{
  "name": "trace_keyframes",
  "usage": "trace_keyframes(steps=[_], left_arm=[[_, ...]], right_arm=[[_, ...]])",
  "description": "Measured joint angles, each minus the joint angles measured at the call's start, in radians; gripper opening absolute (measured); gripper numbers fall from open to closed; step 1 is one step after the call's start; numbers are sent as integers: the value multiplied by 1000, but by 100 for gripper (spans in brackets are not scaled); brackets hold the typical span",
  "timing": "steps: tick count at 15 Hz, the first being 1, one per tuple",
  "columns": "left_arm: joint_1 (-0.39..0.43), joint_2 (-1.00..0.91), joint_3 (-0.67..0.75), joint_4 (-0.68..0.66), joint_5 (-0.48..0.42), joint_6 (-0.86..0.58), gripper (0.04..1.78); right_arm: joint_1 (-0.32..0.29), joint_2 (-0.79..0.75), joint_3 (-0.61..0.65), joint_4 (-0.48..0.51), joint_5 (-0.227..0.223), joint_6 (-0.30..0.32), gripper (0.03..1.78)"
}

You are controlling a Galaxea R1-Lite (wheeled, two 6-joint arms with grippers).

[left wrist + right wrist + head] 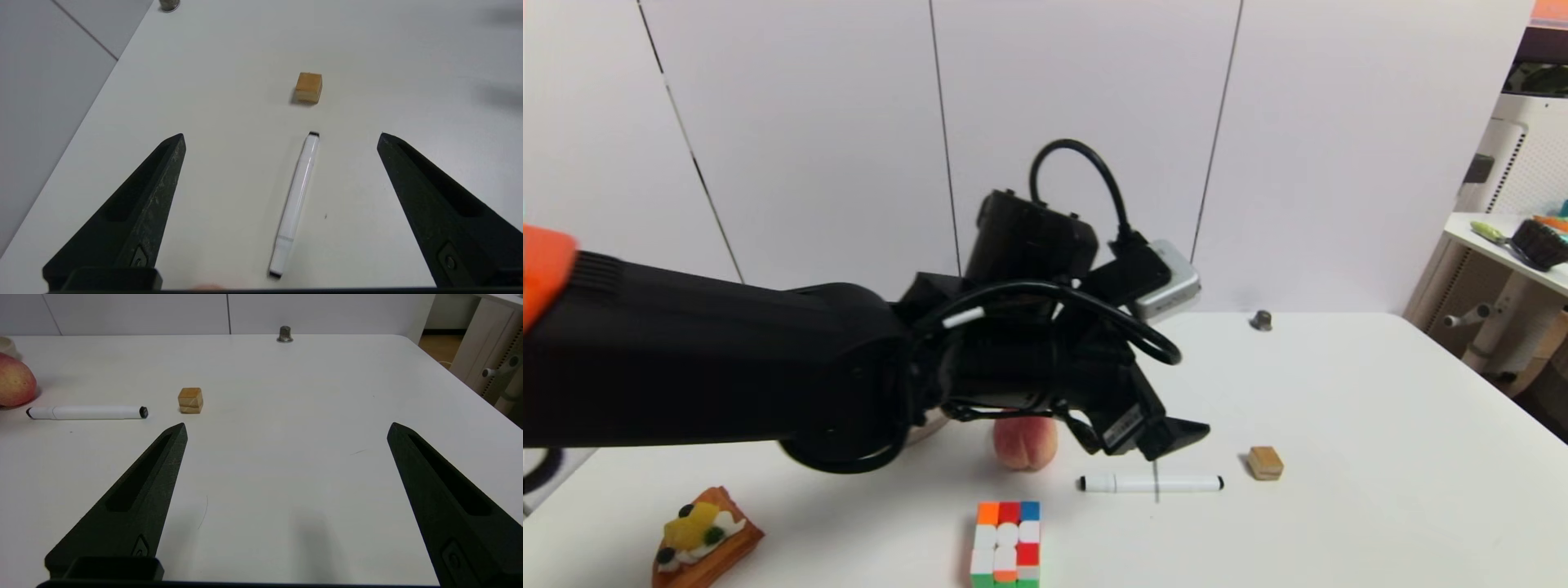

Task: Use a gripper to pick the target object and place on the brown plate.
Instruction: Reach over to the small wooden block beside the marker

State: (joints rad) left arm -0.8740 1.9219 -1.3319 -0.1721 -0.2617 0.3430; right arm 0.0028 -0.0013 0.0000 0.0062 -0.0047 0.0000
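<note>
The target object, a tiny tan cube (pixel 1265 462) with a lighter band, sits on the white table right of a white marker; it also shows in the left wrist view (pixel 309 87) and the right wrist view (pixel 190 400). My left gripper (pixel 1176 433) is open and empty, hovering above the marker, short of the cube; its jaws (pixel 282 136) stand wide apart with the cube ahead of them. My right gripper (pixel 288 425) is open and empty, low over bare table nearer the front, out of the head view. The brown plate is hidden behind my left arm; only a beige rim sliver (pixel 5 345) shows.
A white marker (pixel 1152 483) lies between the peach (pixel 1025 445) and the cube. A Rubik's cube (pixel 1006 543) and a fruit cake slice (pixel 704 539) sit near the front edge. A small dark grey knob (pixel 1262 320) stands at the back.
</note>
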Motion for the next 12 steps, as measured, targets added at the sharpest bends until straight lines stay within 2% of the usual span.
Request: trace_keyframes(steps=[4, 9, 12], left_arm=[[-71, 172, -149, 0, -1, -21, 169], [-82, 302, -229, -21, -5, -27, 169], [-82, 374, -263, -86, -5, -61, 169]], right_arm=[[0, 0, 0, 0, 0, -1, 169], [0, 0, 0, 0, 0, -1, 169], [0, 0, 0, 0, 0, -1, 169]])
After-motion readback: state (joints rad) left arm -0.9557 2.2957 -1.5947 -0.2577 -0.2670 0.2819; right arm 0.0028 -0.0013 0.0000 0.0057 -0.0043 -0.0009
